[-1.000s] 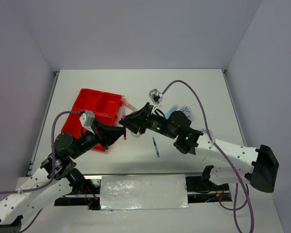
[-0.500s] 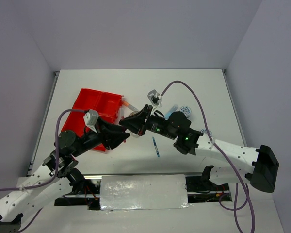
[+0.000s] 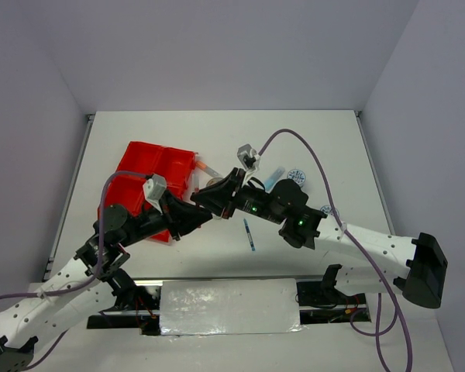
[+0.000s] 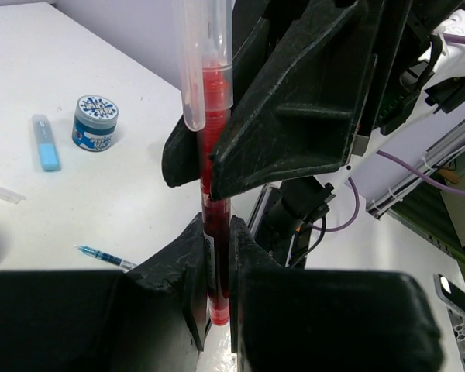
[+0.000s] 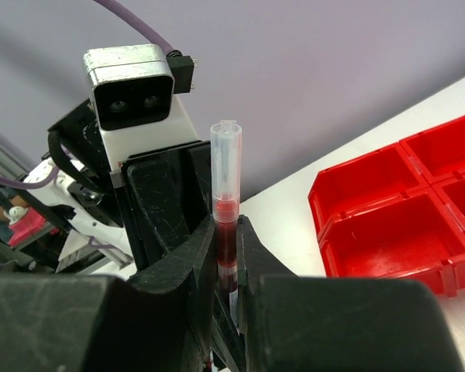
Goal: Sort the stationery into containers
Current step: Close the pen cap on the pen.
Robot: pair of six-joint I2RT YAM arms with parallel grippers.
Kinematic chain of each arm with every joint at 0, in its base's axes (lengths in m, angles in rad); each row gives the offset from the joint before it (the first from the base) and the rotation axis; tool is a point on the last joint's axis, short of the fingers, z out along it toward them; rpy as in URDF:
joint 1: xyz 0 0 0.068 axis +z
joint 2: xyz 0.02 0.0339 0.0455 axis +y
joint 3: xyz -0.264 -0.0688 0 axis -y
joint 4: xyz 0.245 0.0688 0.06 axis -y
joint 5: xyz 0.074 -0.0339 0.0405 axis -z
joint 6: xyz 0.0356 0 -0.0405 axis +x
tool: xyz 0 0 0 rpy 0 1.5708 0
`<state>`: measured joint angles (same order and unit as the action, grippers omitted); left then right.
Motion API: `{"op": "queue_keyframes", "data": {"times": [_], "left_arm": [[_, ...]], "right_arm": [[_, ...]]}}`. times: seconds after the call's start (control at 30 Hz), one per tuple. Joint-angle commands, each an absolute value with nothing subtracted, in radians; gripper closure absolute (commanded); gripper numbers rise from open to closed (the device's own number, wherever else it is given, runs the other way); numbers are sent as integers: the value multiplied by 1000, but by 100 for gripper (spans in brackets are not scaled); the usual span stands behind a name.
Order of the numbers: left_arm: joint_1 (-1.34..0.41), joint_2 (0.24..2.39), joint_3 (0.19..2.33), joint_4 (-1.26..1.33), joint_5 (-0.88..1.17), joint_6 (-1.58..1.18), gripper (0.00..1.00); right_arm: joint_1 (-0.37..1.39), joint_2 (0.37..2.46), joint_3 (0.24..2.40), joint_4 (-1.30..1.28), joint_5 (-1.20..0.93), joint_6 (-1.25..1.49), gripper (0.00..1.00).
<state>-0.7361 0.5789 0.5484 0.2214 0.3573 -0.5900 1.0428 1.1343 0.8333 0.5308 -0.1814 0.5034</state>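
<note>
A red pen [image 4: 215, 155] with a clear cap is gripped by both grippers at once, in the air just right of the red tray [image 3: 143, 159]. My left gripper [image 4: 217, 256] is shut on its lower end. My right gripper [image 5: 226, 240] is shut on its red barrel [image 5: 225, 225], the cap sticking out above the jaws. In the top view the two grippers meet tip to tip, left [image 3: 207, 216] and right [image 3: 202, 199]. A blue pen [image 3: 249, 233], a light-blue stick [image 3: 273, 177] and a blue-white lidded tub [image 3: 297, 177] lie on the table.
The tray's compartments [image 5: 403, 225] nearest the grippers look empty. A pinkish stick [image 3: 207, 167] lies beside the tray's right edge. The tub [image 4: 96, 122], stick [image 4: 46, 142] and blue pen [image 4: 105, 256] also show in the left wrist view. The left wrist camera [image 5: 132, 97] is close in front.
My left arm has reached to the right and brought its gripper up against the right gripper's tip. The right gripper has stayed almost still with the red pen.
</note>
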Motion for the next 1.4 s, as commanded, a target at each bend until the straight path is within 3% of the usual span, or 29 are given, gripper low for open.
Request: {"op": "queue_keyframes", "data": {"times": [0.0, 0.1, 0.13, 0.5, 0.97, 1.13, 1.27, 1.37], "left_arm": [[-735, 545, 580, 270, 354, -552, 100], [-735, 535, 577, 268, 347, -545, 100], [-735, 535, 577, 267, 347, -540, 100], [-735, 537, 563, 295, 382, -531, 100], [-759, 552, 557, 305, 402, -506, 100], [-767, 552, 563, 279, 374, -502, 100], [-772, 554, 566, 272, 368, -497, 100], [-775, 552, 566, 264, 354, -494, 100]], "right_arm": [[1051, 1092, 838, 595, -205, 479, 98], [1051, 1092, 835, 606, -258, 457, 82], [1052, 1092, 834, 607, -270, 446, 72], [1051, 1037, 827, 581, -291, 384, 38], [1051, 1126, 1046, 370, -132, 276, 38], [1051, 1149, 1083, 365, -167, 287, 48], [1051, 1164, 1089, 367, -170, 291, 64], [1049, 1169, 1091, 367, -179, 295, 66]]}}
